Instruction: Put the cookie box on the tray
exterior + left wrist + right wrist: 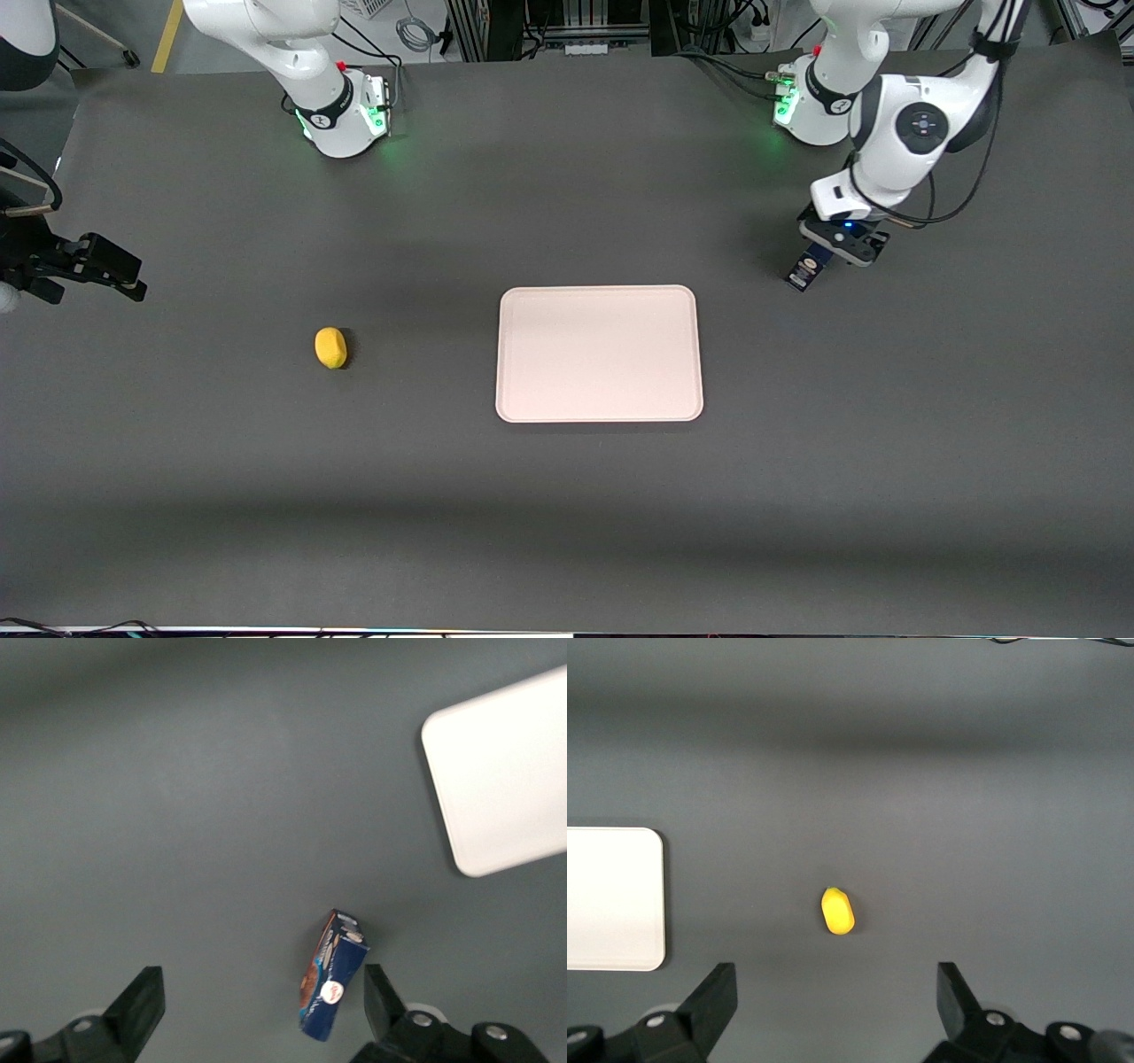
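The cookie box (807, 269) lies on the bench (567, 496), partly hidden under the gripper (840, 251), whose jaws hang wide open, holding nothing. The tray (599, 353) sits mid-bench; a yellow lump (330, 347) lies toward the parked arm's end.

cookie box (335, 974): I see a white-orange mark on its narrow side, too small to read.
gripper (264, 1003): I find no lettering.

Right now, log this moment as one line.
gripper: open above cookie box | cookie box: on table, not grasped | tray: empty | step: pre-grasp
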Tool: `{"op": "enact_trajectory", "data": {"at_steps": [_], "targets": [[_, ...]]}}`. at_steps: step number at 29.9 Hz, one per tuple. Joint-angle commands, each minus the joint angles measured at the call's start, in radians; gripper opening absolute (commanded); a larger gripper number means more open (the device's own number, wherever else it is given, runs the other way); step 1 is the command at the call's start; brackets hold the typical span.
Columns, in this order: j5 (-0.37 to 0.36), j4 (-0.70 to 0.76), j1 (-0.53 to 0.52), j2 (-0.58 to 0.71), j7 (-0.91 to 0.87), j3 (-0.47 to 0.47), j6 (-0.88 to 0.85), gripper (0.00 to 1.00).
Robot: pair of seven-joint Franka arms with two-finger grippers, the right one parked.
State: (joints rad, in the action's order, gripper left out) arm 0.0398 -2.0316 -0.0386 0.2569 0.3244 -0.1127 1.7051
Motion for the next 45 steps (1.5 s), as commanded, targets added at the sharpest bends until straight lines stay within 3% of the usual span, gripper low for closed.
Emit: {"op": "enact_trajectory", "data": {"at_steps": [1, 8, 16, 24, 29, 36, 45], "targets": [[0.018, 0.047, 0.009, -0.024, -0.118, -0.016, -0.024, 0.09], [0.054, 0.082, 0.011, -0.031, -0.488, -0.182, -0.027, 0.09], [0.155, 0.145, 0.011, -0.097, -0.688, -0.309, -0.010, 0.09], [0.161, 0.157, 0.012, -0.189, -0.929, -0.455, 0.111, 0.09], [0.146, 0.154, 0.014, -0.257, -0.982, -0.519, 0.195, 0.10], [0.062, 0.131, 0.019, -0.341, -1.027, -0.548, 0.275, 0.10], [-0.129, 0.091, 0.031, -0.485, -1.173, -0.601, 0.425, 0.10]]}}
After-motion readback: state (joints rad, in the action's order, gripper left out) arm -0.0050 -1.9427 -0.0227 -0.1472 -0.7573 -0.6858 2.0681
